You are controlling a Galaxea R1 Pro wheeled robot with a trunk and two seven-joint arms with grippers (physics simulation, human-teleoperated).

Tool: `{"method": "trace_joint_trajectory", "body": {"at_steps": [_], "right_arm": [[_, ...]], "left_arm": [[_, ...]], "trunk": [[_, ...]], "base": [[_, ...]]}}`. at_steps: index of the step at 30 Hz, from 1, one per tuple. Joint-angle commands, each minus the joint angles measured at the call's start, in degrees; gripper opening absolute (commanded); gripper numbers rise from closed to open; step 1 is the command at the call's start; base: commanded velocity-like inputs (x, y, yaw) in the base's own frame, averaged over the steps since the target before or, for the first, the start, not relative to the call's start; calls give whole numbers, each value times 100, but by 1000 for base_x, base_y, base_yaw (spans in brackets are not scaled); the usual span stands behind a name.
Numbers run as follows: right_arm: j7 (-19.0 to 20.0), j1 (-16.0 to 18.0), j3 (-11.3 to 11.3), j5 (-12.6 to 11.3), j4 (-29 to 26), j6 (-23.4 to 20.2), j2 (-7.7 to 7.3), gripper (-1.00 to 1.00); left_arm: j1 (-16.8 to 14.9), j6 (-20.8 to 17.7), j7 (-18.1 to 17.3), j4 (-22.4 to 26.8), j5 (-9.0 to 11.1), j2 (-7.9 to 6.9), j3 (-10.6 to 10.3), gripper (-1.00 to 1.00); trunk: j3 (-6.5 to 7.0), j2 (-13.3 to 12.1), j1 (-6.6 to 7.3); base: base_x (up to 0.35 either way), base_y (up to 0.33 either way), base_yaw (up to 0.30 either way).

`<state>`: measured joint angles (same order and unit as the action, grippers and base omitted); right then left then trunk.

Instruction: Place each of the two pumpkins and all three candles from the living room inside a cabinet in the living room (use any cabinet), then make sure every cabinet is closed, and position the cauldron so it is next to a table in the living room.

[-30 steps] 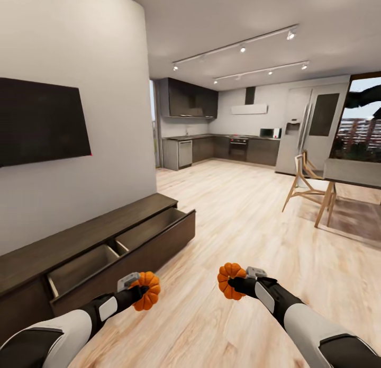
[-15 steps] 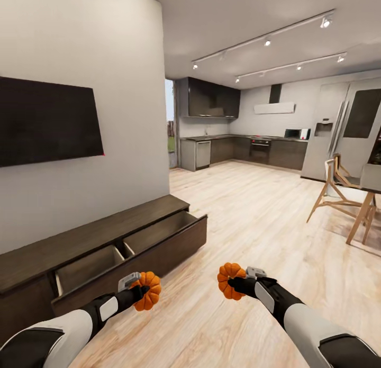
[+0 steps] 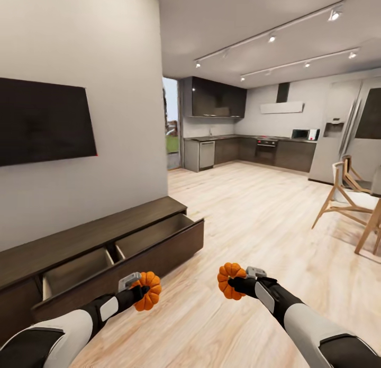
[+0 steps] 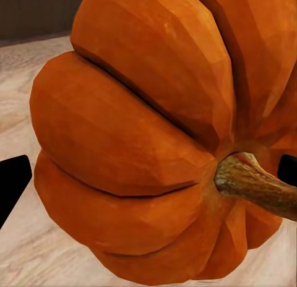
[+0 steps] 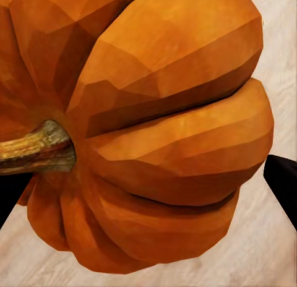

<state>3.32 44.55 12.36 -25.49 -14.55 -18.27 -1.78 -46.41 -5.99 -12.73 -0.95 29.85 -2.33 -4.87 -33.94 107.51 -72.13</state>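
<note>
Carrying one ribbed orange pumpkin (image 3: pixel 146 298) clamped in the left gripper (image 3: pixel 138 294) and another (image 3: pixel 229 281) in the right gripper (image 3: pixel 237 283); next, approach the long dark-brown wooden cabinet's (image 3: pixel 106 231) open drawer (image 3: pixel 153 235) at left.

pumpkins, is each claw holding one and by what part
Yes. The left claw grips one pumpkin across its ribbed body, and the right claw grips the other pumpkin the same way. Neither holds the stem.

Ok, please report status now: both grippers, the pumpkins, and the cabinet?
Left gripper shut on left pumpkin. Right gripper shut on right pumpkin. Cabinet ahead-left, drawer open. Floor between bare.
</note>
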Motion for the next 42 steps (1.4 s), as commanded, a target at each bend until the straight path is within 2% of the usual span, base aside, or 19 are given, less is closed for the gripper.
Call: {"method": "trace_joint_trajectory", "body": {"at_steps": [1,10,19,27,32,42], "right_arm": [[11,1,21,-18,-13,-27,-6,-100],[9,1,21,-18,-13,-27,-6,-100],[7,1,21,-18,-13,-27,-5,-100],[9,1,21,-18,-13,-27,-3,-100],[9,1,21,-18,-13,-27,-4,-100],[2,1,28,-12,-13,-27,2,-100]], "left_arm": [[-9,-16,-36,-10,65,10,-48,-100],[-9,-16,-31,-19,56,56,-49,-100],[-10,-16,-28,-19,56,105,-49,-100],[-10,-16,-28,-19,56,110,-49,-100],[-9,-16,209,-19,52,202,-49,-100],[-9,-16,253,-19,47,263,-56,-100]], "trunk": [[-6,3,0],[-6,3,0],[-6,3,0],[-6,3,0],[-17,3,0],[-58,3,0]], "base": [[44,-330,263],[-33,-335,280],[-183,-295,276],[-145,-298,40],[54,-328,184],[213,-277,266]]}}
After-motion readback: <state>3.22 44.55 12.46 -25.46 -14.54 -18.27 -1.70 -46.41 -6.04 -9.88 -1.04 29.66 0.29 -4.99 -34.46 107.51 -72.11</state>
